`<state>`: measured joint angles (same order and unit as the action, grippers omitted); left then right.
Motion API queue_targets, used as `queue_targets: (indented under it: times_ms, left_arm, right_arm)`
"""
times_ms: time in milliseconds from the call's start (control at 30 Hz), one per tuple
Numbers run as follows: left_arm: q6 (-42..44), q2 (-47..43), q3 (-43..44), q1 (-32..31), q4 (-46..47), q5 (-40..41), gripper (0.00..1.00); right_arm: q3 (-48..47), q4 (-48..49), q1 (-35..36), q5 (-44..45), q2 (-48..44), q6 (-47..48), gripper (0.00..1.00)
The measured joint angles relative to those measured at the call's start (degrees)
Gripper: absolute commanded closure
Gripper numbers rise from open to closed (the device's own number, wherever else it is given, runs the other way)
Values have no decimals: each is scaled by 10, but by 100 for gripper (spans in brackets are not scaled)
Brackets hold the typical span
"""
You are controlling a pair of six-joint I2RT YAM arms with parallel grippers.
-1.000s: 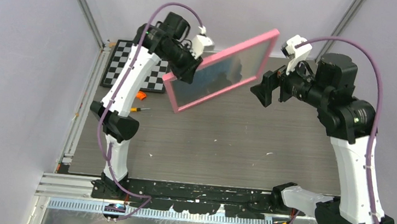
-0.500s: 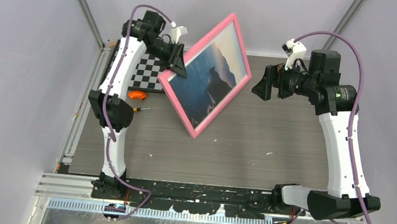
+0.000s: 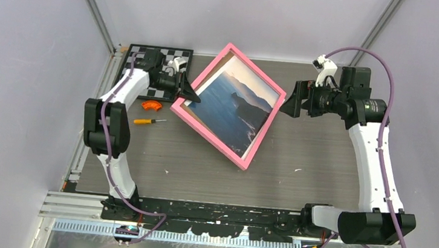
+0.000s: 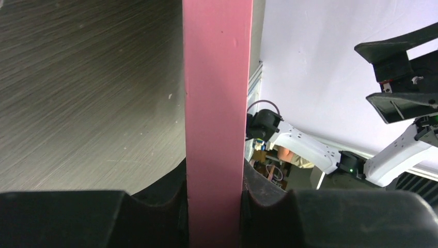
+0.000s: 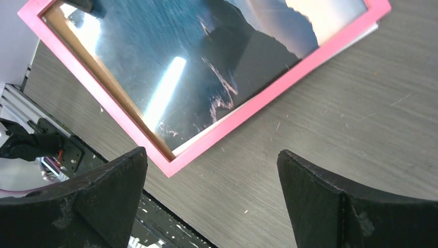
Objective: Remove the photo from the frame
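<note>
The left arm is raised from its base at the near edge, folded sharply at the elbow and stretched toward the far left of the counter (image 3: 322,170). Its wrist is turned to the right. The left claw (image 3: 190,94) is clenched on the pink border of the frame (image 3: 213,137), close to the frame's left corner. In the left wrist view the border is seen edge-on, pinched between the two black fingers (image 4: 129,217).

The right arm is carried up from its base and reached toward the far right, with the wrist turned left. The right claw (image 3: 288,99) is held wide apart just beside the frame's right corner. It is not touching the frame, and nothing is gripped; the frame's near corner and bare counter are seen between its fingers in the right wrist view.

The frame is set near the middle of the far half of the counter, picture side up and turned like a diamond, with its corners aimed far, right, near and left. The photo (image 3: 234,107) is seated inside it, with the pale sky end pointed to the far right and the blue water to the near left. The sides look almost equal from above, so the long axis cannot be told. The frame is at least partly lifted.

A chessboard (image 3: 151,52) is seen at the far left, partly covered by the left arm, and a small screwdriver (image 3: 147,121) lies nearer.
</note>
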<state>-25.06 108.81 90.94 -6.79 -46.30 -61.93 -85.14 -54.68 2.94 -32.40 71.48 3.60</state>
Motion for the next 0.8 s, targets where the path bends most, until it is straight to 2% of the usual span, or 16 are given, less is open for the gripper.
queue_targets:
  times_ms: [200,467,700,800]
  left_arm:
    - [-9,-63,-152,14,108,12,100]
    - [46,-62,-242,6,173,5,100]
    - [-30,-73,-400,-16,317,1,100]
    - [-60,-90,-441,-26,358,19,81]
  right_arm:
    - [62,7,-42,-29,3,-14,0]
    - [144,16,-66,-45,49,-23,0]
    - [167,27,-88,-29,105,-34,0]
    - [170,38,-90,-21,128,-44,0]
